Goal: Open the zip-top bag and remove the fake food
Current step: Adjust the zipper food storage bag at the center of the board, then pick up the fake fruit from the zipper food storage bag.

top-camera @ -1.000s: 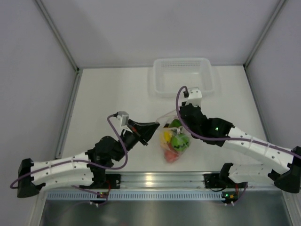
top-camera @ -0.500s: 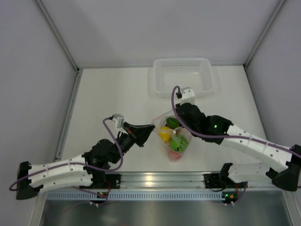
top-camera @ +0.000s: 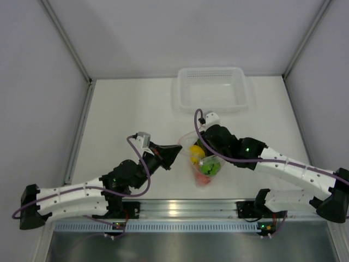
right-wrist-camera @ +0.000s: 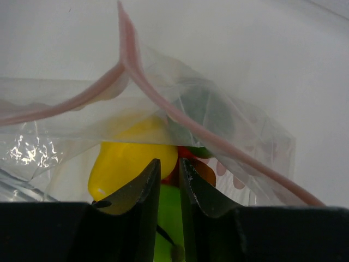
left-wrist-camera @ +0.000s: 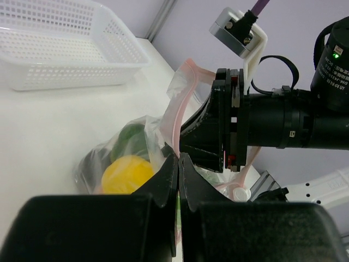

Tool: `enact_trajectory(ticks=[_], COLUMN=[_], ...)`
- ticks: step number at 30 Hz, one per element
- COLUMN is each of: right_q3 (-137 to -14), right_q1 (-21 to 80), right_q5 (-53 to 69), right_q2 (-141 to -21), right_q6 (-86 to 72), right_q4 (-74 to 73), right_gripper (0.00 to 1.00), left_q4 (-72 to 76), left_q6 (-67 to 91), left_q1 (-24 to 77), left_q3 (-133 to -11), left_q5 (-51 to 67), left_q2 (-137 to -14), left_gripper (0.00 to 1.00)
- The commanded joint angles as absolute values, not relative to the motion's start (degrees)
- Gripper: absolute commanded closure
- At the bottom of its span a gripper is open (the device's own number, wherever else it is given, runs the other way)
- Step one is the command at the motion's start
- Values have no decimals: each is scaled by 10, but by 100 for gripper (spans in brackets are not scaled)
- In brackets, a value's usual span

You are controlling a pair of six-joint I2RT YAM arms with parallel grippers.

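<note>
- Over the last second the right gripper [right-wrist-camera: 166, 174] had swung left and nearer, and the zip-top bag [top-camera: 203, 166] between the arms shifted with it. Its mouth gaped, so opening looked nearly done.
- The white basket [top-camera: 185, 101] beyond held nothing.
- The fake food [top-camera: 207, 166] sat inside the bag, none yet removed.
- The left gripper [left-wrist-camera: 178, 164] was clamped on one lip by the zip strip [left-wrist-camera: 182, 103].
- The right fingers stood almost together; whether they held film, I could not tell.

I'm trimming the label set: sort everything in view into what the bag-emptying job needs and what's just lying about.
Job: zip-top bag, fake food inside it, left gripper, right gripper.
Lying about: white basket, table.
</note>
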State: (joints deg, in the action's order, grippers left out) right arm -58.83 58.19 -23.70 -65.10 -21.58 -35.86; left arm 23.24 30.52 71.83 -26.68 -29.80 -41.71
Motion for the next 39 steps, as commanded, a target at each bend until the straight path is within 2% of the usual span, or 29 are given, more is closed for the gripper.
enact_trajectory(ticks=[1,10,23,29,39], right_q3=[-581,-580,-620,-613,-649], right_q1=[576,584,581,582,582], right_q5=[-172,-264,-123,-60,-55], right_q2=[-625,-659,-661,-651,-672], right_q6=[-204,-183,-182,-200,-211], right_q4=[-337,-322,-331,-311,-361], right_gripper=[78,76,70,70,70], left_q4=[241,241,241,242,250], left_q6=[304,302,303,309,301], left_q1=[718,718,718,718,718], left_q3=[-285,-304,-290,-293,-306], left_q5=[-314,-269,-290,-288,-263], left_q2=[-404,-422,-417,-425,-434], left_gripper=[100,100,100,100,100])
